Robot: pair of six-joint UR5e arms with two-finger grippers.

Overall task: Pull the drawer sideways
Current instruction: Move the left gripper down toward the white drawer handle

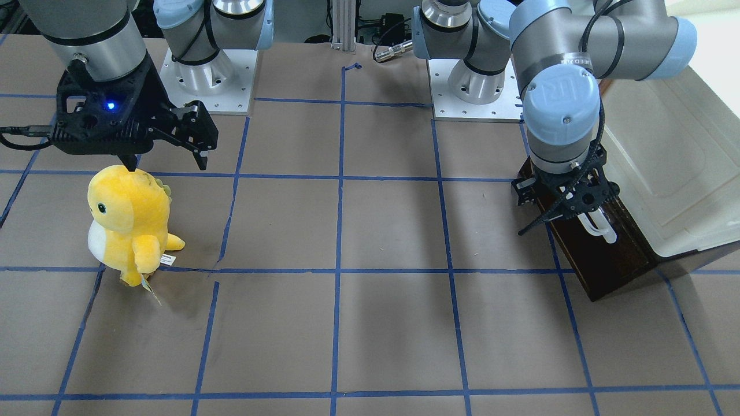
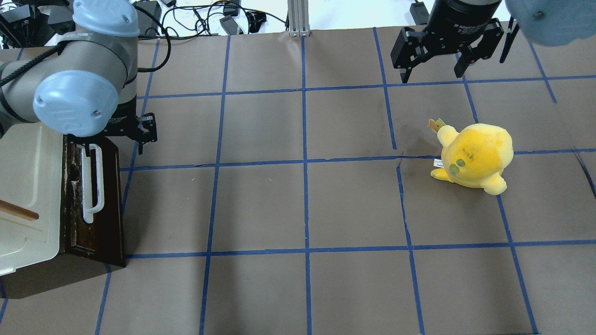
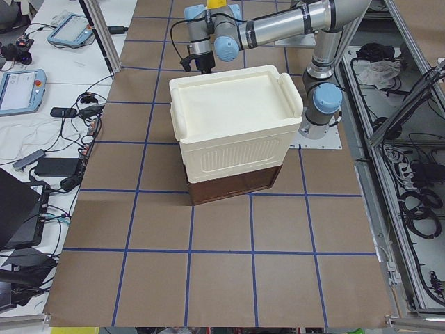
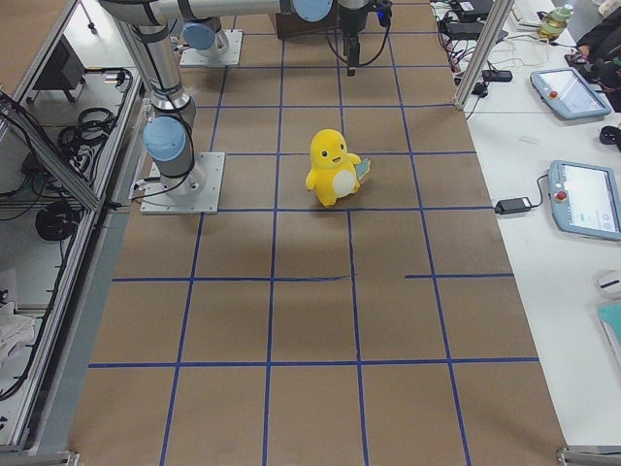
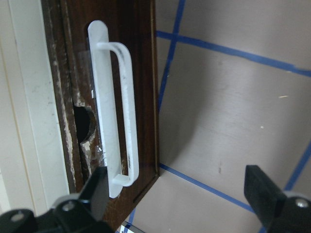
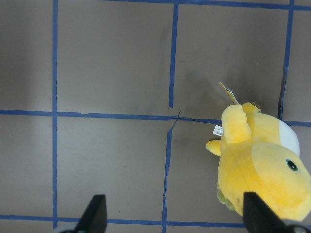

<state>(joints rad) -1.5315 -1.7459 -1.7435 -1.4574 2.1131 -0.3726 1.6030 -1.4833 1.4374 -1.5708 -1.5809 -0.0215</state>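
Note:
The dark brown drawer sits under a cream cabinet at the table's left end. No drawer sides or inside show. Its white bar handle runs along the front and also shows in the front view and the left wrist view. My left gripper is open and hovers over the handle's far end. In the left wrist view one finger is beside the handle's end, and the other is out over the table. My right gripper is open and empty, far off on the right.
The cream-white cabinet top is empty. A yellow plush toy stands on the right side, just below the right gripper. Brown paper with blue tape lines covers the table.

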